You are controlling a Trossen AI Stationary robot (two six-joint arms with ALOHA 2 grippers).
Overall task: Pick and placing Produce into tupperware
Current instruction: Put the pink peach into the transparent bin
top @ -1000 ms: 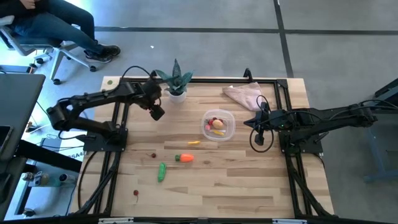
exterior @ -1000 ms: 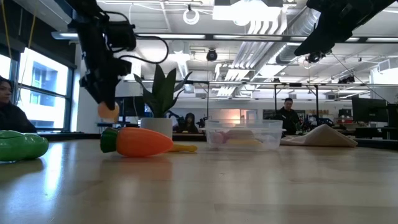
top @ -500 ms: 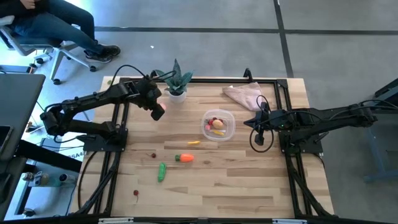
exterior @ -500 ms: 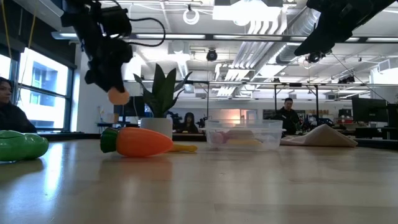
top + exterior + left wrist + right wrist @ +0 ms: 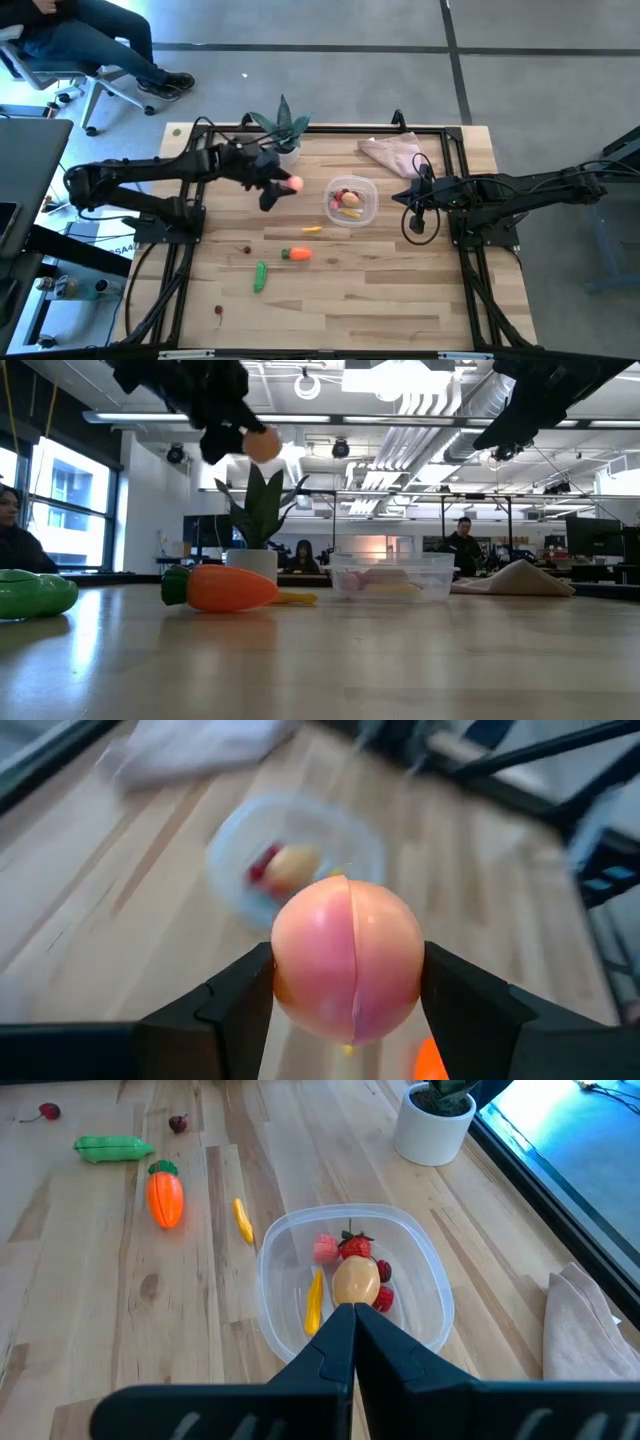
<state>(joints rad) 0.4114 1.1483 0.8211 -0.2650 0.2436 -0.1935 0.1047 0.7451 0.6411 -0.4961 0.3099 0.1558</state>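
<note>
My left gripper (image 5: 285, 187) is shut on a pink-orange peach (image 5: 294, 183), high above the table between the plant and the tupperware (image 5: 372, 190). The round clear tupperware (image 5: 275, 1240) holds a beige potato, red berries and a yellow piece. An orange carrot (image 5: 297, 254), a green cucumber (image 5: 260, 276), a yellow piece (image 5: 312, 229) and two red berries (image 5: 247, 250) lie on the wood nearer the front. My right gripper (image 5: 400, 196) waits shut just right of the tupperware. My left gripper pinches the peach's two opposite sides (image 5: 285, 970) between its two fingers (image 5: 240, 995), at its widest part. The fingers slant downward from the table's left. The peach (image 5: 263, 445) is lifted clear, well above the table, and its seam faces the wrist camera.
A spiky green plant in a white pot (image 5: 284, 130) stands at the far edge, just behind my left arm. A pinkish-beige cloth (image 5: 395, 152) lies at the far right. Black frame rails run along the table's sides. Bare wood lies at the front right.
My left gripper has swung from beside the plant toward the table's right, nearer the tupperware, and has risen. It has tipped from pointing steeply down to a shallower slant. The peach has gone along in the hold, much higher above the table than before.
</note>
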